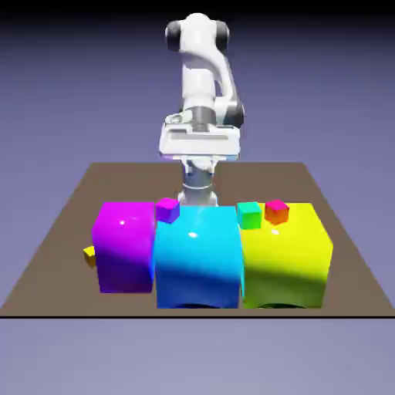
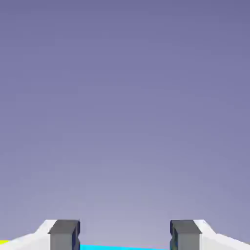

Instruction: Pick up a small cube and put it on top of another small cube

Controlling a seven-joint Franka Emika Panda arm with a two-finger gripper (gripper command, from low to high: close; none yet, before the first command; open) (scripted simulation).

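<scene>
The small cube, tiny and yellow with orange-red shaded sides, lies on the table at the exterior view's left, beside the big magenta block. My gripper is open, its grey fingertips wide apart with nothing between them. In the exterior view the hand is up high, well above the big cyan block in the picture. It is far from the small cube. The hand view shows mostly backdrop, with a cyan strip along the bottom edge.
Three big blocks stand in a row at the table's near side: magenta, cyan and a big yellow block. A small magenta cube, a small green cube and a small red-orange cube show along their tops.
</scene>
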